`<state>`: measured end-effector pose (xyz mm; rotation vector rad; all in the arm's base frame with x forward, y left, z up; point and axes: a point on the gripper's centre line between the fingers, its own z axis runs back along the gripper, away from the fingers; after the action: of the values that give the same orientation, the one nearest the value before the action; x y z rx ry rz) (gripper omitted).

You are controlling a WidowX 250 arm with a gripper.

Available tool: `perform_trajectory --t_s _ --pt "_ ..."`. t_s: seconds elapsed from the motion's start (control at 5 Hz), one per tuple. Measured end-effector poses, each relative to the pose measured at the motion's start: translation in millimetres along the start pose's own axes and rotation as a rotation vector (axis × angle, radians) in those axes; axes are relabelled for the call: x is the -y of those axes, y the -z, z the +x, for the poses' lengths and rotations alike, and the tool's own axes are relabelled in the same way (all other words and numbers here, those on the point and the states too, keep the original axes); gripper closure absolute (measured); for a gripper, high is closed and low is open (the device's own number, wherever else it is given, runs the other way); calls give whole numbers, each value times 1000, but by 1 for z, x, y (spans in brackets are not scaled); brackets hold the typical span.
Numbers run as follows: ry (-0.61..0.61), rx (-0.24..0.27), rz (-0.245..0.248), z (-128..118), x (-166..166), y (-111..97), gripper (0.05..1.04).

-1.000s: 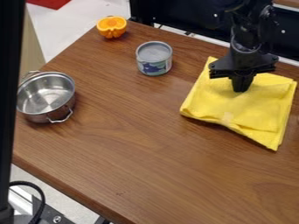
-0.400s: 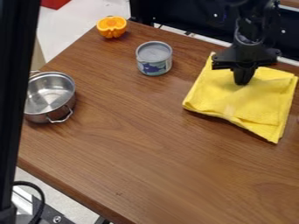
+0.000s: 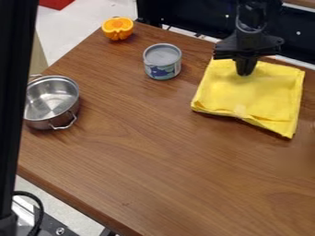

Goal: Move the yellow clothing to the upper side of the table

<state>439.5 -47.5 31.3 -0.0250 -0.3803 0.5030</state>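
The black gripper (image 3: 245,73) hangs over the upper right of the table. Its fingers are close together, tips down at the upper part of the yellow clothing (image 3: 258,99), shut on the fabric; the exact pinch is hard to see. Folded into a rough square, the clothing lies on the wood close to the table's upper edge. Its lower right corner points down toward the front, and part of its top is behind the gripper.
A grey tin can (image 3: 162,61) stands left of the clothing. An orange half (image 3: 117,28) sits at the table's upper left corner, and a metal pot (image 3: 51,102) by the left edge. A dark post (image 3: 17,92) crosses the view's left side.
Gripper and yellow clothing have shifted together toward the table's upper edge, and lately a little left. The can, pot and orange half have stayed put.
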Motion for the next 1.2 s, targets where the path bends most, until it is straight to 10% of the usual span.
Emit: perform_trajectory --t_s 0.4,0.8,1.2 --pt "-67 -72 6 -7 -8 -1 645" --pt "-145 5 63 -2 -22 -35 116" --pt "-236 -42 96 -18 -39 -47 89"
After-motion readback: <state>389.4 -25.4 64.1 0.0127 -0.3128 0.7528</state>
